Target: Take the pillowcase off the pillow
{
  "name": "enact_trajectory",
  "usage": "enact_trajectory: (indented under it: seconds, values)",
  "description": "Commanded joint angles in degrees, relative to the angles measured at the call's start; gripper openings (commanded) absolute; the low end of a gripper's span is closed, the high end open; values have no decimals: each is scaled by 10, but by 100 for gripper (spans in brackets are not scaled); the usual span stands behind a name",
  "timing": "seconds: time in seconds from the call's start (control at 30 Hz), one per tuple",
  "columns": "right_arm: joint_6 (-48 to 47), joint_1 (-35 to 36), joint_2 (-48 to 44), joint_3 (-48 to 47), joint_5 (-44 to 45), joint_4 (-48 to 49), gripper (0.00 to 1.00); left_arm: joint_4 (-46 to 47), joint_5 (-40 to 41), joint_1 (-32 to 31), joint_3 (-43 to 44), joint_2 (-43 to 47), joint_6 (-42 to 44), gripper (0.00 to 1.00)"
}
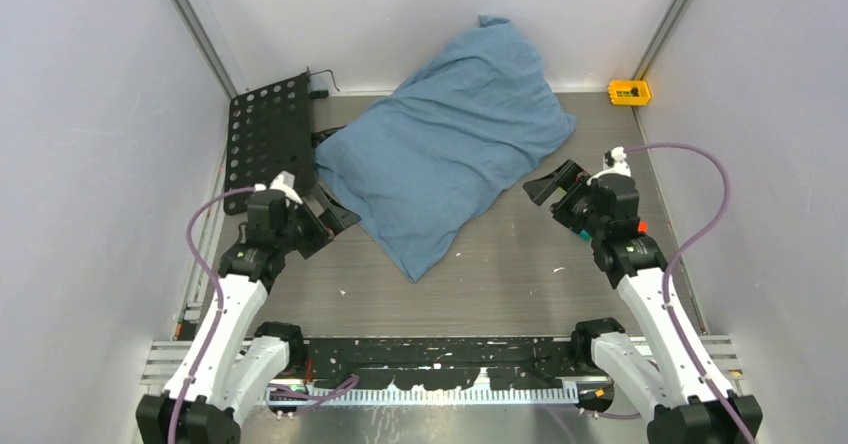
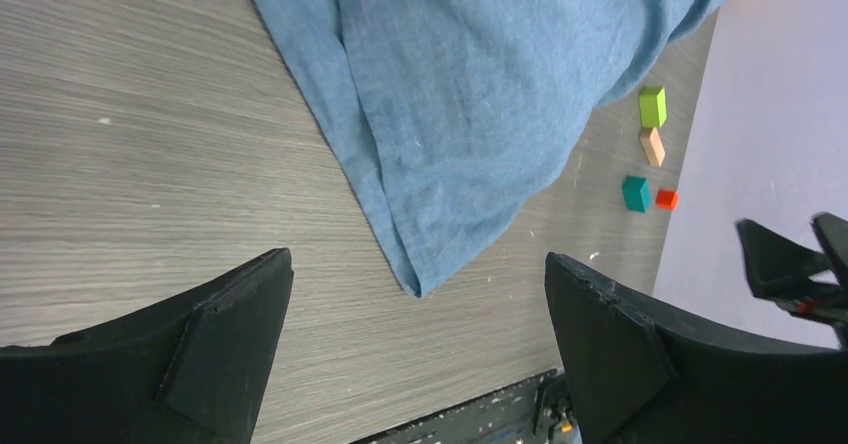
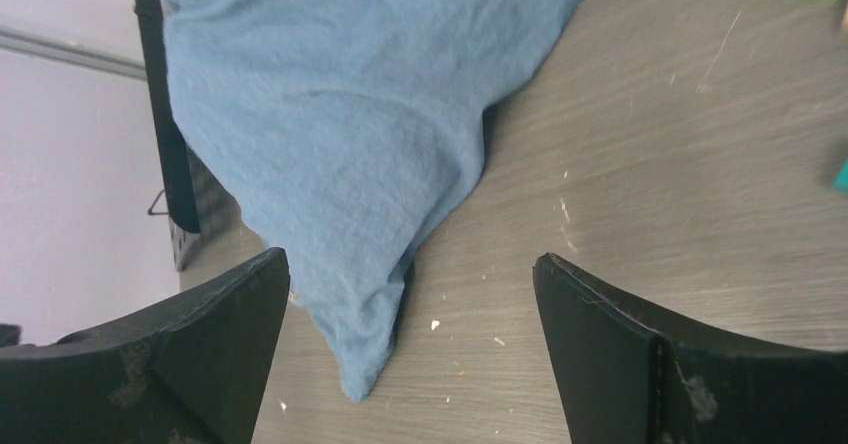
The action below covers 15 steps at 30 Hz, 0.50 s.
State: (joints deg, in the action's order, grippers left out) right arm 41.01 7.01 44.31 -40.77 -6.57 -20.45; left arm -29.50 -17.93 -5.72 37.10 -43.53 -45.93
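The dusty blue pillowcase [image 1: 450,154] lies plump and diagonal on the grey table, its far end leaning on the back wall. The pillow is hidden inside it; no cream fabric shows. Its loose near corner [image 1: 415,269] points toward the arms. My left gripper [image 1: 335,202] is open and empty at the pillowcase's left edge. In the left wrist view the gripper [image 2: 418,259] frames the cloth corner [image 2: 415,284]. My right gripper [image 1: 552,196] is open and empty, just right of the pillowcase. In the right wrist view the gripper [image 3: 410,256] has the cloth [image 3: 330,114] between its left finger and the middle.
A black perforated plate [image 1: 265,134] stands at the back left. A yellow object [image 1: 629,91] sits at the back right corner. Small blocks lie near the right wall: green [image 2: 652,106], tan [image 2: 652,146], teal [image 2: 635,193], red [image 2: 666,199]. Grey walls enclose three sides.
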Motion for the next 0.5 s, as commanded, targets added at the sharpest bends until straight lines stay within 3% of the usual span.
enact_trajectory:
  seconds: [0.0, 0.2, 0.47]
  values:
    - [80, -1, 34, 43, -64, 101, 94, 108, 13, -61, -10, -47, -46, 100]
    - [93, 0, 82, 62, -65, 130, 91, 186, 87, -147, -17, -132, -63, 100]
    - [56, 0, 88, 42, -44, 96, 90, 314, 90, -198, -2, -297, -107, 100]
